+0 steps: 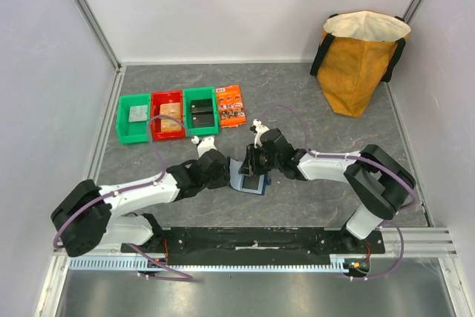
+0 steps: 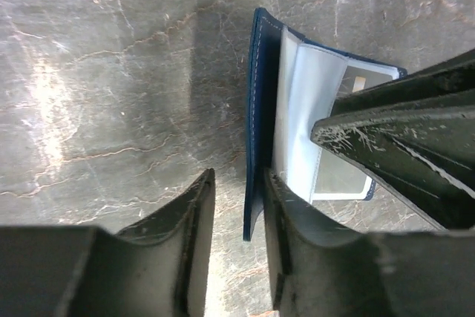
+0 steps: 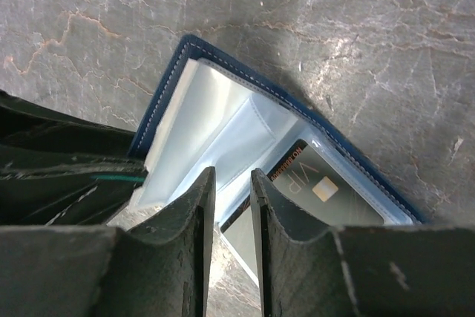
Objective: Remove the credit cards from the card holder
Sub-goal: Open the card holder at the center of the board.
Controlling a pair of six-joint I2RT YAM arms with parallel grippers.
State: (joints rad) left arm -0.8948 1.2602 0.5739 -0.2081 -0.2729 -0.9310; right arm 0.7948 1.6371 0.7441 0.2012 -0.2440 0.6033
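The card holder (image 1: pixel 249 181) lies open on the surface (image 1: pixel 297 102), centre-near, between both arms. The left end effector (image 2: pixel 239 176) straddles the upright navy cover (image 2: pixel 256 109) with jaws spread (a gap shows on its left side), probably to prop that flap and expose the pockets. The right end effector (image 3: pixel 232 172) sits over the clear sleeves (image 3: pixel 223 124), jaws slightly apart. Whether a sleeve edge is nipped cannot be told, and a dark card (image 3: pixel 326 194) sits pocketed.

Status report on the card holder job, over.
On station: left gripper and right gripper slightly open, nothing clamped. The card holder lies open, one credit card not yet out. Nothing in the way.
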